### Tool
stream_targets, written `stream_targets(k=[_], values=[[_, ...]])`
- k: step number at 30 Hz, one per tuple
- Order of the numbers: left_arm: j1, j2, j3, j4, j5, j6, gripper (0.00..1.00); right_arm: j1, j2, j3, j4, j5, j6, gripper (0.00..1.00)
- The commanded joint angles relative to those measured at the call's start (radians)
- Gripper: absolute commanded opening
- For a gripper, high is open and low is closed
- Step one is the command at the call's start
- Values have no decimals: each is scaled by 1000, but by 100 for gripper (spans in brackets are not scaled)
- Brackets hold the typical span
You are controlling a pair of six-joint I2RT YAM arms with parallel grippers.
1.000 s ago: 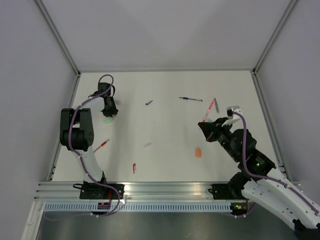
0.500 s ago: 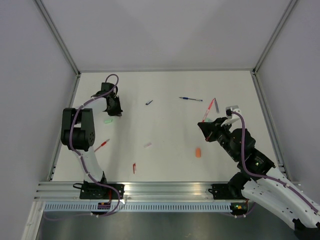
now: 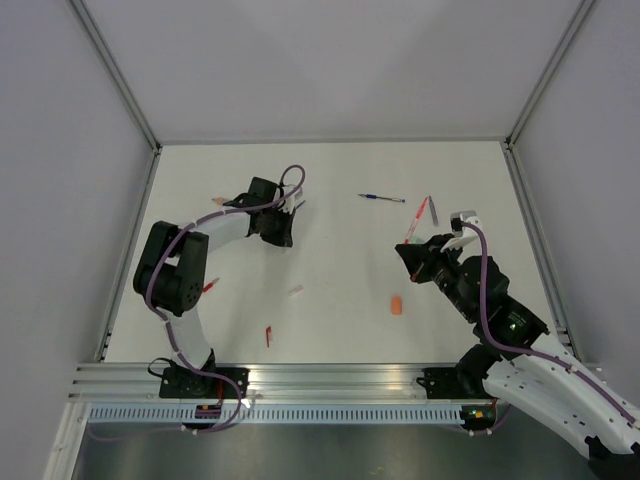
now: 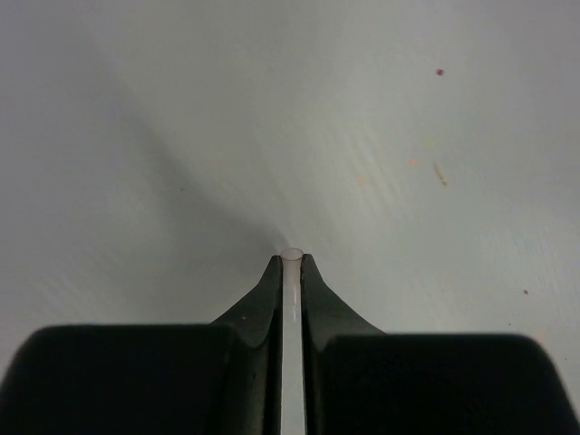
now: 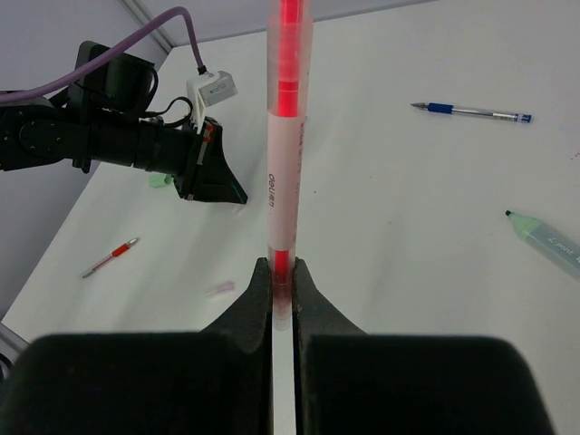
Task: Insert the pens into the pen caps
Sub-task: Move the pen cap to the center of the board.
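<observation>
My left gripper [image 3: 283,235] reaches over the middle-left of the table and is shut on a thin pale pen stick [image 4: 292,299], whose round end shows at the jaw tips just above the table. My right gripper [image 5: 283,267] is shut on the lower end of a red pen [image 5: 283,163] with a clear barrel, which stands straight out of the jaws. In the top view that gripper [image 3: 410,250] and its pen [image 3: 418,220] are at the right. An orange cap [image 3: 398,304] lies near it. A mint green cap [image 5: 161,181] peeks out behind the left arm.
A blue pen [image 3: 382,198] and a grey-green pen [image 3: 432,207] lie at the back right. A red pen stick [image 3: 208,288] lies beside the left arm. A small pale piece [image 3: 296,290] and a small red piece [image 3: 268,336] lie toward the front. Grey walls enclose the table.
The left arm has swung from the back left toward the table's middle, leaving the mint green cap behind. The right arm and its red pen have not moved.
</observation>
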Motion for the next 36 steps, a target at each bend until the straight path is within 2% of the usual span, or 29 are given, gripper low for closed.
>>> stream_targets(k=[1,4,7,11,17,24,28,33,36], values=[[-38,-62,-17,14,84,155,8,-1,4,6,28,24,-2,0],[-49,-69,-14,-14,106,175,10,-1,6,6,26,31,-2,0],[-75,-40,15,-63,60,198,11,-1,4,6,25,32,-2,0],[-111,0,49,-117,-1,230,8,-1,2,6,26,35,-2,0],[-157,-23,55,-146,-64,302,6,-1,-1,7,23,35,-2,0],[-217,22,116,-285,-265,416,2,-1,2,6,25,41,-3,0],[-234,16,179,-309,-255,448,2,-1,2,9,19,46,-5,0],[-260,14,195,-321,-78,494,4,-1,-13,3,17,63,-5,0],[-331,37,190,-332,-125,545,2,-1,-24,3,19,69,-2,0]])
